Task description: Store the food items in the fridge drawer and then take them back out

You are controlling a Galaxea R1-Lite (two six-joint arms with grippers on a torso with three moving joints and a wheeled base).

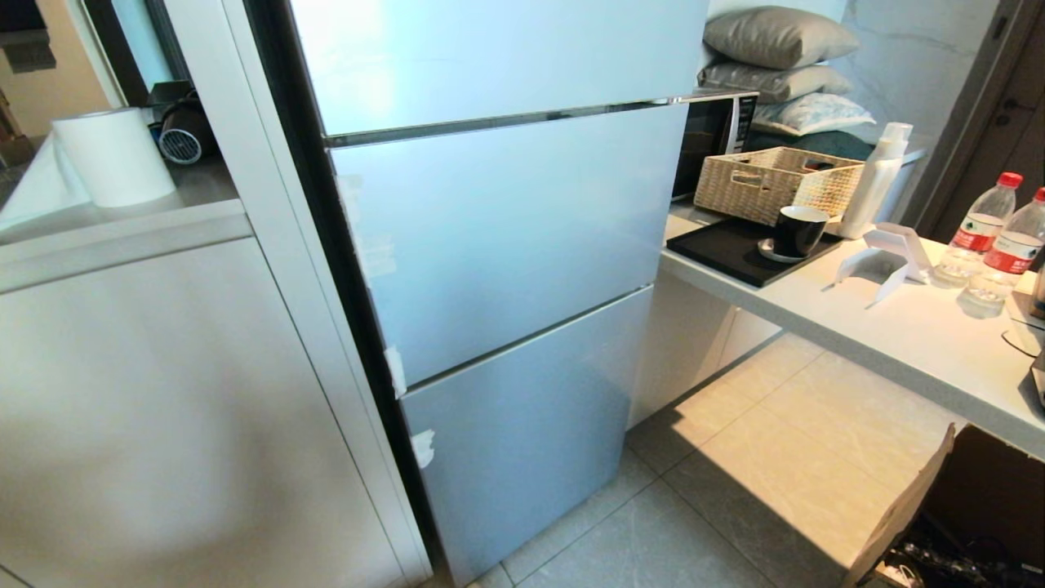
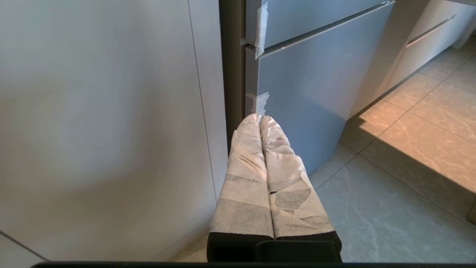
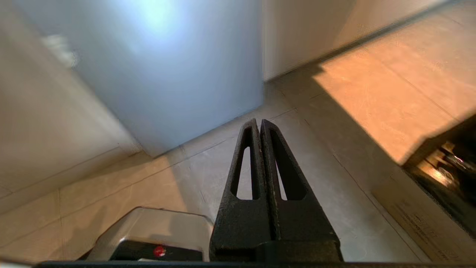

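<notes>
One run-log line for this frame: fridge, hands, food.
fridge: all doors shut | left hand: shut, empty, low by fridge | right hand: shut, empty, over floor | food items: not in view

The head view shows 3 fridge doors (image 1: 506,237), all closed. On the desk (image 1: 898,335): 2 water bottles (image 1: 984,224), 1 black cup (image 1: 798,230), 1 wicker basket (image 1: 771,184), 1 white spray bottle (image 1: 878,180), 1 black tray (image 1: 727,249). Behind them, 3 stacked pillows (image 1: 775,37). Left, 1 paper roll (image 1: 114,155).
</notes>
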